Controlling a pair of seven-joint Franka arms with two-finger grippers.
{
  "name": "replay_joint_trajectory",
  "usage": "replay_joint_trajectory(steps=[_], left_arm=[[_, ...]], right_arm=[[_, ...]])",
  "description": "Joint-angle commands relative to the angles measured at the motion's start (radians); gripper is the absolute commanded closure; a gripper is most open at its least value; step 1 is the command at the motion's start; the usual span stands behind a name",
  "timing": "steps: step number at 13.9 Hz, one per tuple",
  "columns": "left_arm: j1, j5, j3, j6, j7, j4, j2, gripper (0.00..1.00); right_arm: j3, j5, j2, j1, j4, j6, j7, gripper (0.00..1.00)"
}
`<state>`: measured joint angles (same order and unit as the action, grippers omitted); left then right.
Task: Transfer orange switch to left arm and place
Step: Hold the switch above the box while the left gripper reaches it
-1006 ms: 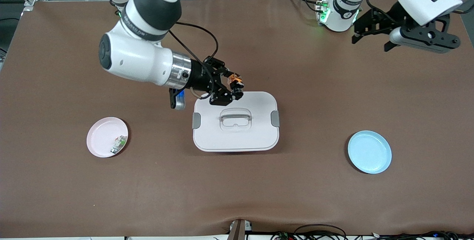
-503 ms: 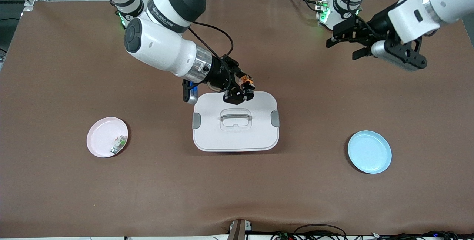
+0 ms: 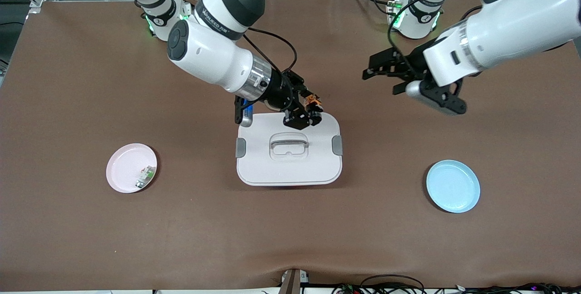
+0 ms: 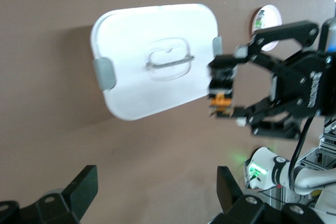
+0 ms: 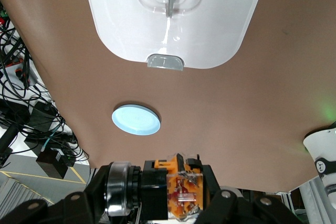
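My arms [image 3: 213, 56] have a glossy white plastic shell with matt black bands and a brushed metal ring at the wrist. My right gripper [image 3: 308, 110] is matt black and pinches the orange switch [image 3: 313, 102], which looks like shiny plastic with a clear part. The box [image 3: 290, 167] is smooth white plastic, a little glossy, with grey matt latches. The table [image 3: 91, 239] has a brown matt cloth-like cover. At 4 o'clock from the box, the blue plate [image 3: 453, 186] looks like smooth plastic.
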<state>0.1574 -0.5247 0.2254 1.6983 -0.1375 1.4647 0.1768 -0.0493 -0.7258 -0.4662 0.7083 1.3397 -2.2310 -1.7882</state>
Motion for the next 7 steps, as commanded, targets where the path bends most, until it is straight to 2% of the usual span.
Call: replay_joint_trajectory(steps=[1,2,7], left_arm=[[0.019,-0.078,-0.001,0.063,-0.001,-0.01,0.036,0.0],[0.021,-0.107,-0.001,0.089,-0.001,-0.01,0.049,0.0],[0.042,-0.109,-0.001,0.136,0.009,-0.009,0.087,0.0]], right_arm=[[-0.006,-0.006,-0.042,0.014,-0.06,-0.004,-0.033,0.7],[-0.006,-0.006,-0.042,0.014,-0.062,-0.004,-0.031,0.7],[-0.006,-0.003,-0.042,0.019,-0.062,0.004,-0.027,0.7]])
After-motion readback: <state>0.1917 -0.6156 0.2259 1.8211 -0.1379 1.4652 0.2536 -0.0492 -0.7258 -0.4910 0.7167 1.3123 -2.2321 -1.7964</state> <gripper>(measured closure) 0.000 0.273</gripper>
